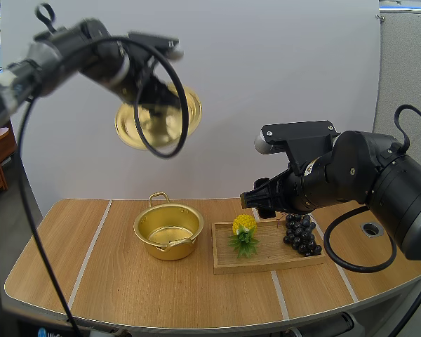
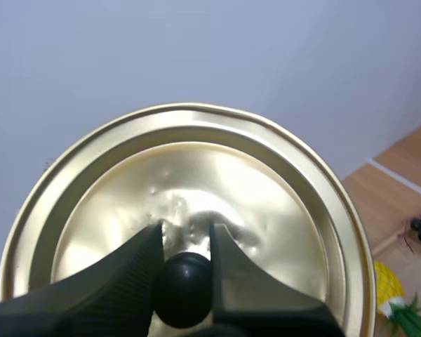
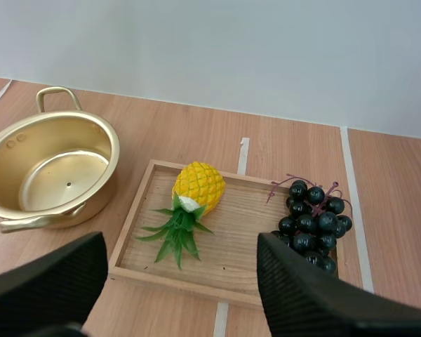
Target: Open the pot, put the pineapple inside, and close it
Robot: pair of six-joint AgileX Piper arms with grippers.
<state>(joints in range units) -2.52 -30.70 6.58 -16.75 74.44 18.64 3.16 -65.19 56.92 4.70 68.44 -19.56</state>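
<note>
Counter [image 1: 126,281]: carries pot, tray and fruit.
Tray [image 1: 266,263]: flat on the counter, just right of the pot [image 1: 170,247].
Pot: upright, uncovered, handles front and back.
Lid [image 1: 154,130]: tilted in the air, well above the pot.
Right end effector [image 1: 251,199]: fingers spread wide, hovering over the tray, right of the pot.
Left end effector [image 2: 184,232]: high above the pot, pinching the lid's black knob [image 2: 182,291].
Grapes [image 1: 300,234]: on the tray end far from the pot.
Pineapple [image 1: 243,225]: lying on the tray end nearest the pot, leaves toward the front.
</note>
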